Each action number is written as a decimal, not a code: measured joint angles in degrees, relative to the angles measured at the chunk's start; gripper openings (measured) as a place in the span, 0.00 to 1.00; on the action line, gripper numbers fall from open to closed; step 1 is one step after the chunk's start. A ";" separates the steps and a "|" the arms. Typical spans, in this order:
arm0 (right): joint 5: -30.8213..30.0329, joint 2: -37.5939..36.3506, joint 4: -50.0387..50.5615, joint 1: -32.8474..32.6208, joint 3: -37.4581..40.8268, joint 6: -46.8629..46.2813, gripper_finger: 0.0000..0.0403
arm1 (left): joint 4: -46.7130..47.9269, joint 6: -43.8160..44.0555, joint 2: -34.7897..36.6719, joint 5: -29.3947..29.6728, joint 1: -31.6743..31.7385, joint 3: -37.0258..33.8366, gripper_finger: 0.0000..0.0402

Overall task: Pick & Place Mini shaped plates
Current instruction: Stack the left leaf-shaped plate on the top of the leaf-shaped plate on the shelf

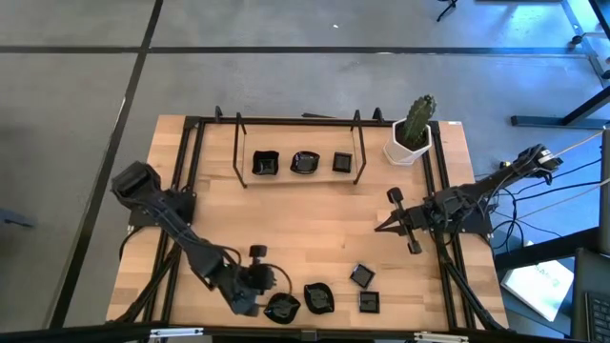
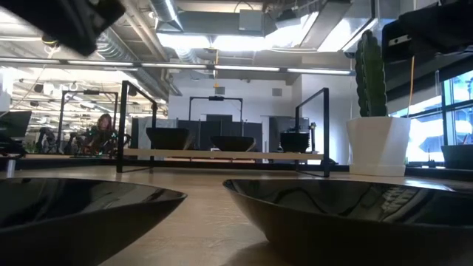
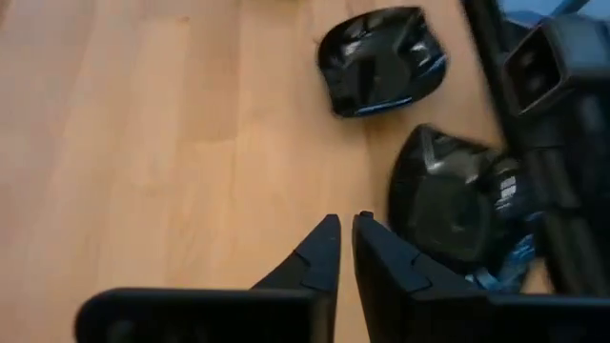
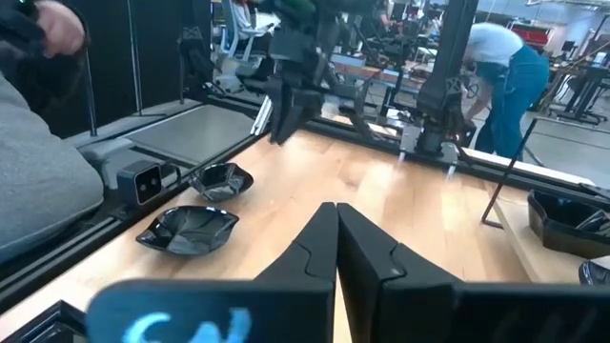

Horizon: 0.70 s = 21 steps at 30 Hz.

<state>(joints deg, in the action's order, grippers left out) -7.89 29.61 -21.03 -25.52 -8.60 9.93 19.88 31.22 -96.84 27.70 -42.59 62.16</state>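
Three plates [image 1: 303, 163] sit in a row on the rack [image 1: 237, 143] at the table's [image 1: 305, 229] far edge, the pot [image 1: 408, 148] in its far right corner, four plates [image 1: 324, 297] along the near edge.

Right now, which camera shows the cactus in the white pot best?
The low view: the cactus and its white pot stand side-on, close. The high view shows them small from above; neither wrist view shows them.

Table [image 1: 315, 214]: pale wood, smooth, matt, visible grain. Plates [image 1: 318, 298]: glossy black, mirror-like reflections, apparently glazed or hard plastic. Rack [image 1: 297, 176]: thin black metal frame on a wooden shelf; pot [image 1: 408, 148]: smooth white; gripper fingers [image 3: 381, 267]: matt black plastic.
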 joint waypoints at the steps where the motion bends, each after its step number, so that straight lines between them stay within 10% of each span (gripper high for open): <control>1: -0.01 0.00 0.17 0.00 0.00 -0.23 0.02 | 1.50 0.60 -0.57 -1.05 0.32 1.91 0.09; 21: 0.01 0.17 3.21 0.00 0.00 -0.94 0.02 | 12.20 6.62 -11.31 -25.68 8.71 17.63 0.45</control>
<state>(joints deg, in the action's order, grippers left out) -7.88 29.78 -17.82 -25.52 -8.60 8.99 32.08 37.84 -108.14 2.02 -33.88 79.79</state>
